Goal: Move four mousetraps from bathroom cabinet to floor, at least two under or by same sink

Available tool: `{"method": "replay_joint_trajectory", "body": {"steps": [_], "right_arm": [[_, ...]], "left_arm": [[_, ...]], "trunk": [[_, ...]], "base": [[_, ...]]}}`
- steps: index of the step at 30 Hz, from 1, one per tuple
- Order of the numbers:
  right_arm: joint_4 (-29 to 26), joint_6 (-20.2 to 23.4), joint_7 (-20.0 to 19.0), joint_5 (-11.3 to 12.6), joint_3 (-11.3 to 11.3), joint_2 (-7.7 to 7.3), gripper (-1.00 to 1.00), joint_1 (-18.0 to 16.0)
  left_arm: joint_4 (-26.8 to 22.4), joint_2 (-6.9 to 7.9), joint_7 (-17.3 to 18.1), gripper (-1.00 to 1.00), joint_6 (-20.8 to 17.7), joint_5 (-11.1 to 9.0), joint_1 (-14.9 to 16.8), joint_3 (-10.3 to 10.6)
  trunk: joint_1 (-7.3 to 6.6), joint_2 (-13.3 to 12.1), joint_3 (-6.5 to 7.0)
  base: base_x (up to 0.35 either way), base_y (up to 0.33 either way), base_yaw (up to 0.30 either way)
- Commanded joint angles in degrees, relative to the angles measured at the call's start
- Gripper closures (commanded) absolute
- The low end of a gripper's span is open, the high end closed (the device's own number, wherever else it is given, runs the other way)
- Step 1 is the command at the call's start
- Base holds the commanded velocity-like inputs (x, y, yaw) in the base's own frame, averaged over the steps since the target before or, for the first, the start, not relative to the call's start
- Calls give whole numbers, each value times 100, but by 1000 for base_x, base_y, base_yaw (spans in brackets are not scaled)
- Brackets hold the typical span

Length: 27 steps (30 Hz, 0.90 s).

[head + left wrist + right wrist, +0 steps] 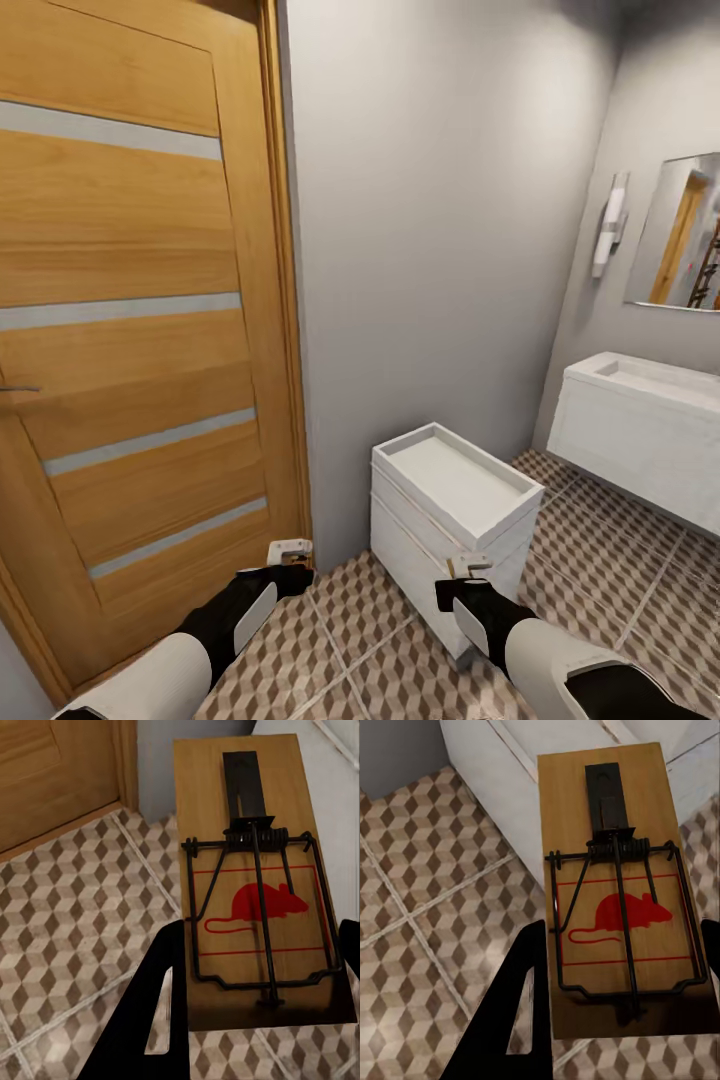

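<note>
Here, left gripper clamps mousetrap; right gripper clamps second mousetrap.

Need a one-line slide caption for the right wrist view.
Right gripper holding a mousetrap above the patterned floor tiles, beside a white drawer unit.

Cube-patterned tiled floor bears a white drawer unit

White rounded forearm shells, black wrists, black slotted end effector fingers.
</note>
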<state>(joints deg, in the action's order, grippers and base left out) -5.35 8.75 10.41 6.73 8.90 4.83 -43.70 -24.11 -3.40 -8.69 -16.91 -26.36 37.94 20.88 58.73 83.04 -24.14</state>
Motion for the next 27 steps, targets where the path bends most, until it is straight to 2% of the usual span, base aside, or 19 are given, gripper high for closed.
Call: {"method": "replay_joint_trajectory", "body": {"steps": [1,17,27], "right_arm": [[-10,31,25,65,50,1,100,-1],[-5,31,30,65,50,1,100,0],[-10,31,31,65,50,-7,100,-1]], "left_arm": [[-13,6,-63,100,-23,-53,3,48],[-7,6,-63,100,-23,-53,3,48],[-13,6,-63,100,-23,-53,3,48]], "trunk": [[0,4,-2],[0,4,66],[0,4,70]], "base": [[0,0,-282],[0,0,-280],[0,0,-86]]}}
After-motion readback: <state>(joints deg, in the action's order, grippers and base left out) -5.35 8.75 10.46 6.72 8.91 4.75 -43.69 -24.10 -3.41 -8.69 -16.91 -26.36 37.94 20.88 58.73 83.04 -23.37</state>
